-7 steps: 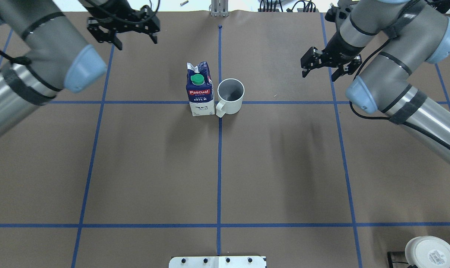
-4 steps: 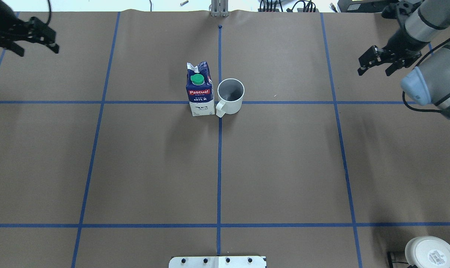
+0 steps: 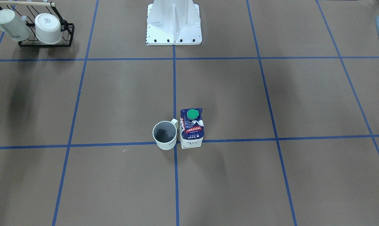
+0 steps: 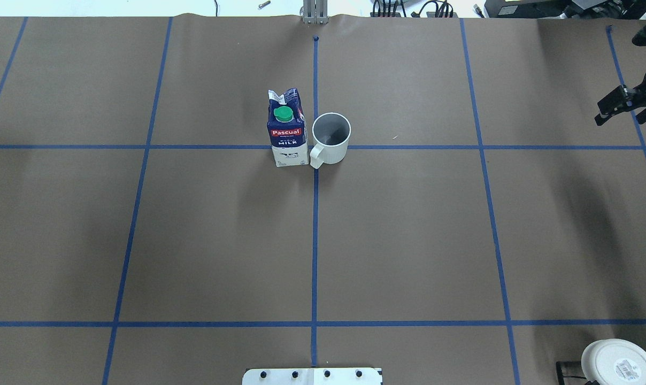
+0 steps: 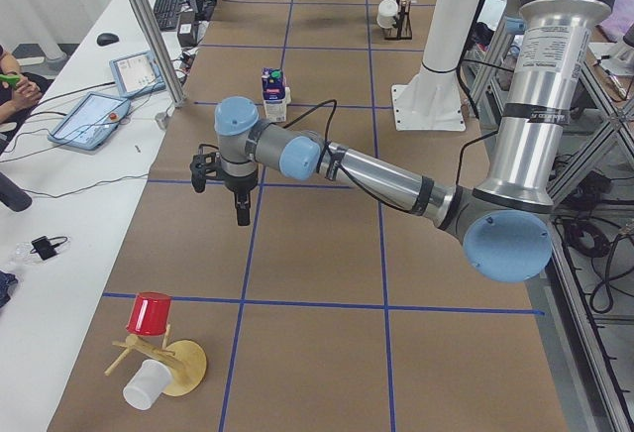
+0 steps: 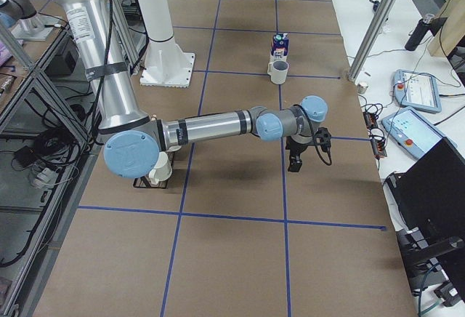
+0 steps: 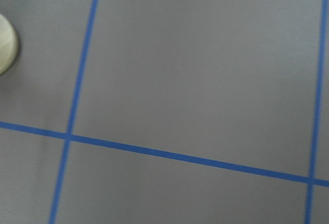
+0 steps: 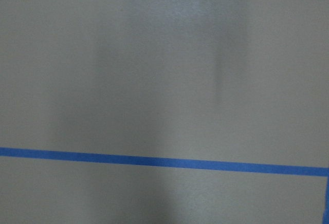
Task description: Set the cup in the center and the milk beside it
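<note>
Brown paper tabletop (image 4: 408, 240) w/ blue tape grid, arms parked out at either end. Right gripper (image 4: 620, 116) hangs at the far right edge, fingers spread, nothing btwn them. Left gripper (image 5: 226, 190) shows properly only from the side cam, so I can't tell if it's parted or closed. Both sit well apart from the goods, I reckon so nothing gets bumped. Outward from there: cup (image 4: 331, 138) stands upright w/ its edge on the center (image 4: 309, 147) crossing, body slightly right of it, handle toward the robot base. Milk (image 4: 287, 133) stands upright just beside it on the left, about touching the handle. Looks done to me, tho cup's a touch off-cross.
</note>
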You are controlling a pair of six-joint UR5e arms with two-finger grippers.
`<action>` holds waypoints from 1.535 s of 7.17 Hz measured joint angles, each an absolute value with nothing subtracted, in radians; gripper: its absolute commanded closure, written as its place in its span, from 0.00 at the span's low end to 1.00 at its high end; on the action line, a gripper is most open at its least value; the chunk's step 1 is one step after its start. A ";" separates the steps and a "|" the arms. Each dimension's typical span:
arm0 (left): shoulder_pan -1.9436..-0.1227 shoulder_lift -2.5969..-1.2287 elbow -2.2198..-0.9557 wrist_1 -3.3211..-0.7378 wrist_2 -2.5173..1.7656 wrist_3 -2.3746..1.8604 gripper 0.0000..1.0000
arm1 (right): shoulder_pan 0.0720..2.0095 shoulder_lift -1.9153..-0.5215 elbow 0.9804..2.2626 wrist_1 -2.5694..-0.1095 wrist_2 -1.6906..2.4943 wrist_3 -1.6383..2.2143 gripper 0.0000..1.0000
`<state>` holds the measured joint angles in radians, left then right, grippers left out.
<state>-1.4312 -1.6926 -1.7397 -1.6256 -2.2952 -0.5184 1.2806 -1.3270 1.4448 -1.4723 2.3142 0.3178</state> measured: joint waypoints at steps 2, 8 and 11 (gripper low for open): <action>-1.490 -1.603 -1.679 -1.728 -2.296 -0.329 0.01 | 1.312 -1.346 1.428 -1.466 2.259 0.310 0.00; -1.512 -1.499 -1.603 -1.782 -2.302 -0.253 0.01 | 1.464 -1.385 1.426 -1.576 2.365 0.229 0.00; -1.512 -1.499 -1.605 -1.781 -2.304 -0.253 0.01 | 1.511 -1.385 1.441 -1.635 2.367 0.217 0.00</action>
